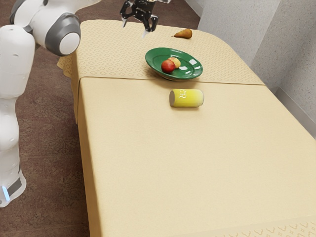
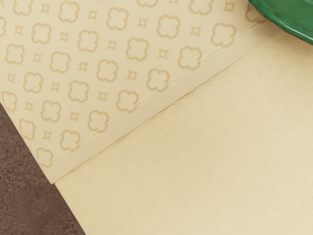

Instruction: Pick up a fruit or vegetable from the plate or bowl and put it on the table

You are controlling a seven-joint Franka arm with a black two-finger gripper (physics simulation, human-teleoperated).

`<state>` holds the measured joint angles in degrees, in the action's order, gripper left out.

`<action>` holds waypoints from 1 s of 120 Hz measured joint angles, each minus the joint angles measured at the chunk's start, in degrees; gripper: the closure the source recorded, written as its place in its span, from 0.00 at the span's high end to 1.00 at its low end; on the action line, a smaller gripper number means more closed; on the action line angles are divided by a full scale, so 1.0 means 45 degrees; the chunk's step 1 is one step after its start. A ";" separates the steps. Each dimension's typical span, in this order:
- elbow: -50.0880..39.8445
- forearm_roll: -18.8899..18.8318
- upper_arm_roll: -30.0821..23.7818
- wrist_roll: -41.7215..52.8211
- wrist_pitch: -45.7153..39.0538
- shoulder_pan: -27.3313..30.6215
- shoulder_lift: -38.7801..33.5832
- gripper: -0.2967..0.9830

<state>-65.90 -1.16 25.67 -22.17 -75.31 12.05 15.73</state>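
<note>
Its fingers parted, a black gripper (image 1: 135,28) hangs between 10 and 11 o'clock from the green plate (image 1: 191,74) bearing red fruit (image 1: 168,66) and yellow fruit (image 1: 176,62), a yellow can (image 1: 187,98) at 5 o'clock in the exterior view.

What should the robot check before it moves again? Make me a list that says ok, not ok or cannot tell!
1. Pincer open: ok, its fingers stand apart.
2. Fruit ready to pick: ok, a red fruit and a yellow fruit are on the green plate.
3. Pincer over the fruit: not ok, it hangs off toward the exterior view's left.
4. Red and yellow fruit apart: cannot tell, one partly hides the other.
5. Can off the plate: ok, it lies on its side on the table.
</note>
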 joint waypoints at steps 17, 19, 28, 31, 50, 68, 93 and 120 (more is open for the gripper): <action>0.1439 0.0321 -0.0005 -0.0941 -0.0916 0.0530 0.1695 0.77; 0.1749 0.0540 -0.0022 -0.0993 -0.1047 0.0778 0.2089 0.77; 0.3149 0.1406 -0.1229 -0.1165 -0.1520 0.2558 0.3581 0.77; 0.3513 0.1592 -0.1863 -0.1215 -0.1652 0.3167 0.3914 0.77; 0.4116 0.2142 -0.3048 -0.1359 -0.2812 0.4153 0.4698 0.77; 0.4147 0.2247 -0.3202 -0.1045 -0.4160 0.3851 0.5179 0.76; 0.4169 0.2011 -0.3404 -0.0463 -0.5487 0.3310 0.5607 0.77; 0.4170 0.1033 -0.3458 0.0220 -0.6338 0.3005 0.5901 0.77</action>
<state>-47.13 3.49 10.11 -21.18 -103.83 25.57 42.28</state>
